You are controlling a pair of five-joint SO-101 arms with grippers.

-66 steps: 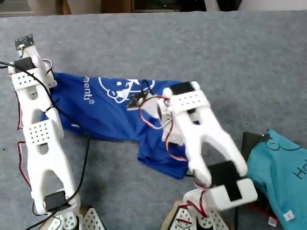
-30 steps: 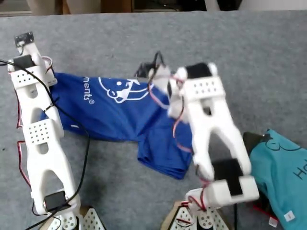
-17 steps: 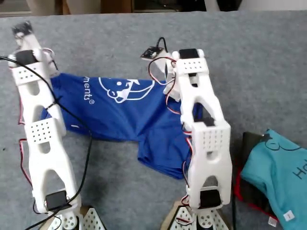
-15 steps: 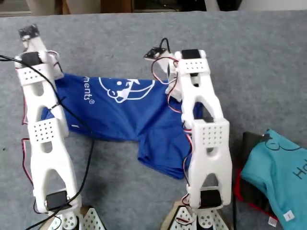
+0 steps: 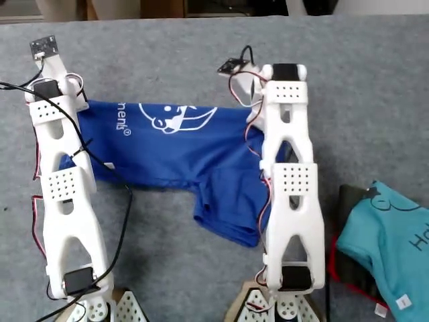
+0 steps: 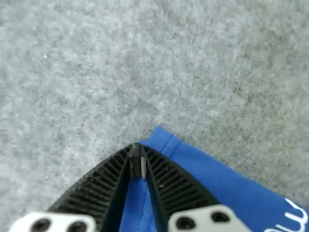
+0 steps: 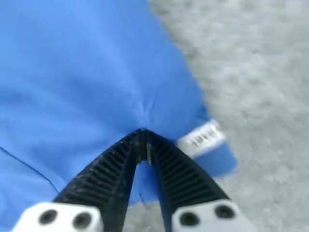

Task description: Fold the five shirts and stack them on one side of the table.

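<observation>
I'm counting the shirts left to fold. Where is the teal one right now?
In the high view the teal shirt lies at the right edge of the table, just right of the right arm's base, apart from the blue shirt.

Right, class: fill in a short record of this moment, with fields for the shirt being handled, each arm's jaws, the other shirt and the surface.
shirt being handled: blue shirt, spread flat across the table, one part bunched toward the near side
left jaws: shut on the blue shirt's far left corner
right jaws: shut on the blue shirt's far right edge, beside a white tag
other shirt: teal shirt, on the right of the table, near side, apart from the blue one
surface: grey table
</observation>
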